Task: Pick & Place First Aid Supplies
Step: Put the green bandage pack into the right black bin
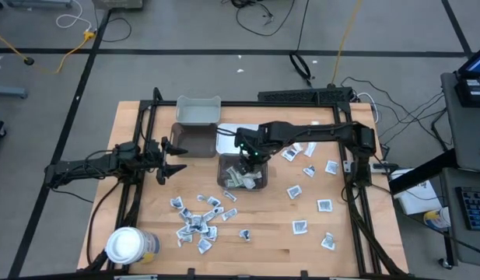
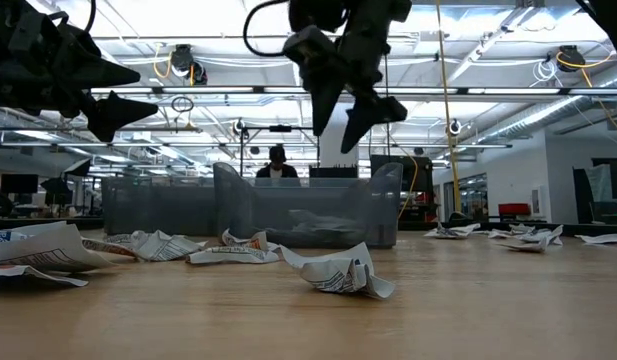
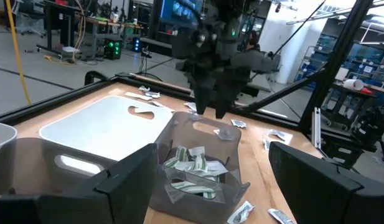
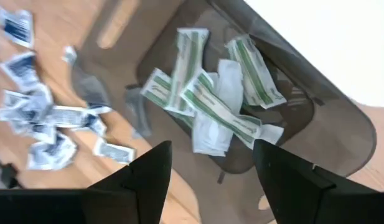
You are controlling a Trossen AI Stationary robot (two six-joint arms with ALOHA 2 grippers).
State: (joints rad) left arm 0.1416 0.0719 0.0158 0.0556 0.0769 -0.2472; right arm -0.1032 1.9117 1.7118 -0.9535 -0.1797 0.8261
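Small white packets with dark print lie scattered on the table, one cluster [image 1: 197,222] near the front left and others [image 1: 310,190] at the right. Several pale-green strips [image 4: 210,99] lie on the floor of a clear grey bin [image 1: 243,173] at the table's middle. My right gripper [image 1: 250,161] hangs open and empty above that bin, fingers pointing down, seen also in the low view [image 2: 346,105]. My left gripper [image 1: 168,157] is open and empty, held above the table left of the bins, pointing toward the right.
A second grey bin [image 1: 194,140] and a white bin [image 1: 198,111] stand behind and left of the strip bin. A pale grey bin stands beside them. A white-lidded round jar [image 1: 127,245] stands at the near left corner. Black frame rails run along the table's sides.
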